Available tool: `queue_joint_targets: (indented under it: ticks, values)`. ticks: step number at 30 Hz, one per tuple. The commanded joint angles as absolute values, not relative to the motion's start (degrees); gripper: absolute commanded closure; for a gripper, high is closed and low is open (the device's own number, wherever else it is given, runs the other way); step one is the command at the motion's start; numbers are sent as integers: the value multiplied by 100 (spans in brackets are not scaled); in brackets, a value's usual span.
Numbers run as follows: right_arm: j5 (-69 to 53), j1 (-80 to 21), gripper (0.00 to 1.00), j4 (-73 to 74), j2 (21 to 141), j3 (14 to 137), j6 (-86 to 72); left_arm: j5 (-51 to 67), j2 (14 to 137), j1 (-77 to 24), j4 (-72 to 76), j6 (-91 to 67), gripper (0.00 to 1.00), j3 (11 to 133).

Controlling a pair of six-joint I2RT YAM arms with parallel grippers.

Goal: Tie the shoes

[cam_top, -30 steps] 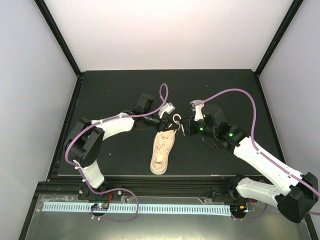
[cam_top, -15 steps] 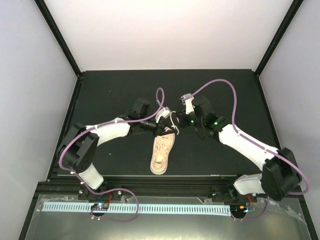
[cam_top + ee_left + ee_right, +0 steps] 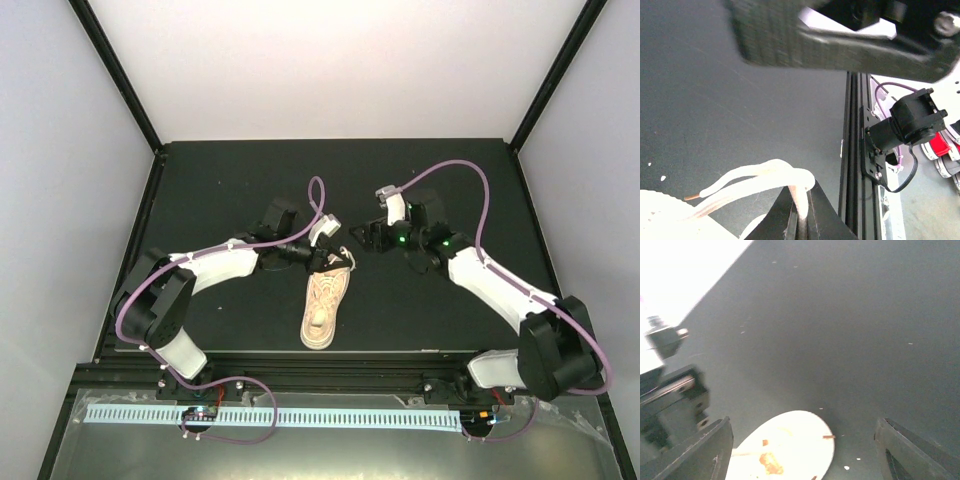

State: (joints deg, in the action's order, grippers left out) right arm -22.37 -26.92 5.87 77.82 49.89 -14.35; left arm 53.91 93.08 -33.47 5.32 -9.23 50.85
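Note:
The beige shoe [image 3: 324, 308] lies on the black mat, heel toward the near edge. My left gripper [image 3: 322, 257] sits over its toe end, shut on an off-white lace [image 3: 801, 202] pinched between the jaws; the lace runs on leftward as a doubled strand [image 3: 755, 181] toward the shoe. My right gripper [image 3: 368, 236] hovers a little to the right of the shoe's toe end. It is open with nothing between its fingers [image 3: 707, 452]. In the right wrist view the shoe [image 3: 790, 445] shows as a washed-out pale oval below the gripper [image 3: 802, 430].
The black mat [image 3: 220, 190] covers the table up to the white back wall. A black aluminium rail [image 3: 852, 150] runs along the mat's edge, with a small camera mount [image 3: 900, 130] beyond it. Purple cables [image 3: 455, 175] arc over both arms.
My right gripper has opened, let go of the lace, and drawn back slightly to the right. My left gripper has kept its hold on the lace and shifted toward the shoe.

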Motion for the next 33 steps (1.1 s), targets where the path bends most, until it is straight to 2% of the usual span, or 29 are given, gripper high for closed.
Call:
queue_joint_targets:
  ticks: [1,4,8,16,19,24,27,33]
  values:
    - [-3730,-2619,20,51,7547,4628,-1084,5405,9194,-3368,727,-993,98,5071]
    - [-4683,-2619,21,-286,7624,4493,-1096,5468,9186,-3372,680,-932,98,5081]
    - [-5326,-2619,29,-359,7796,4518,-1027,5534,9185,-3371,575,-793,98,5089]
    - [-5460,-2619,57,-209,8077,4570,-935,5595,9161,-3368,537,-713,98,5090]
    - [-5468,-2619,72,-196,8112,4557,-934,5607,9149,-3366,504,-674,98,5106]
    - [-5434,-2614,86,-187,8087,4519,-946,5604,9133,-3361,475,-642,98,5115]
    - [-5427,-2615,88,-185,8101,4501,-945,5612,9112,-3358,508,-637,99,5115]
    - [-5524,-2615,80,-196,8123,4443,-942,5626,9064,-3360,534,-641,99,5131]
